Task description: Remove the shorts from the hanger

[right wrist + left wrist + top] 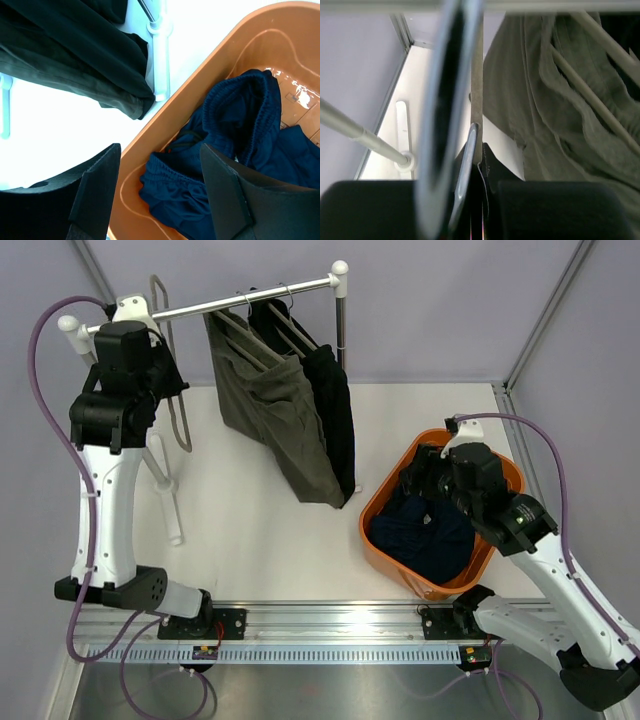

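White bench (250, 530) beneath both arms, clothes rack (200, 308) at its far side. Orange basket (432, 591) directly under the right gripper (160, 170).

On the rail, just right of the left gripper (457, 192), the olive-grey shorts (270, 410), draped over pale hanger bars (592, 100). Hard against them, on the side away from that gripper, the black shorts (335, 410). Already off, the navy shorts (425, 535), crumpled in the basket below the right gripper's fingers and apparently not touched by them.

Right gripper wide and empty. Left gripper up at the rail's left end, jaws nearly shut, with the pale bar of a bare hanger (447, 100) standing between them.

Judged step: one pair of three delivered, two to go, with the olive-grey pair nearest and the likely next. Calls for lifting the right arm clear of the basket, reaching across to the olive-grey cloth, pinching fabric only and drawing it off the bars. Perhaps also steadying that hanger with the left gripper. Risk of dragging the black pair along, given how closely the two hang.
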### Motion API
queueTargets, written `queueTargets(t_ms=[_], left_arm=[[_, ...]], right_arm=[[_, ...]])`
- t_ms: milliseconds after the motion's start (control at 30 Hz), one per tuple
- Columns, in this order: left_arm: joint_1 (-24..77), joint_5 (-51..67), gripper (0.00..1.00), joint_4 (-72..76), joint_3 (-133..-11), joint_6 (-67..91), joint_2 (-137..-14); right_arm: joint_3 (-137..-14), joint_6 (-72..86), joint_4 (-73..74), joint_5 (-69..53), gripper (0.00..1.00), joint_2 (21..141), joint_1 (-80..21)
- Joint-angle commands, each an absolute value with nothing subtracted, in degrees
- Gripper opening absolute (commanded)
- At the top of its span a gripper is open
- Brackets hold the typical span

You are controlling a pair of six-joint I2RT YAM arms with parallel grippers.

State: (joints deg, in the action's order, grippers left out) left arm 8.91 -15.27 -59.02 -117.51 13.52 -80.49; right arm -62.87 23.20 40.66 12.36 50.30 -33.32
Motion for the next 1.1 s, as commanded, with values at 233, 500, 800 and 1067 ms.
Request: queueTargets(t_ms=[233,500,800,1067], left_arm=[[5.63,-15.55,0.0,-51.6,-127.53,13.62,-89.38],[4.75,-16.87,0.0,-49.04,-129.81,12.57,-92.81],[3.6,-15.21,0.0,-49.75,-127.89,12.57,-95.45],[3.25,-14.94,0.0,-47.64,-120.24,12.39,-93.25]], right_arm=[[-67.85,20.83,42.54,10.9,0.73,52.21,-33.22],[-67.94,20.48,42.19,11.25,0.73,53.35,-33.13],[-68.2,20.74,42.1,10.99,0.72,54.84,-33.13],[-67.59,21.27,41.48,9.93,0.71,55.28,-33.22]])
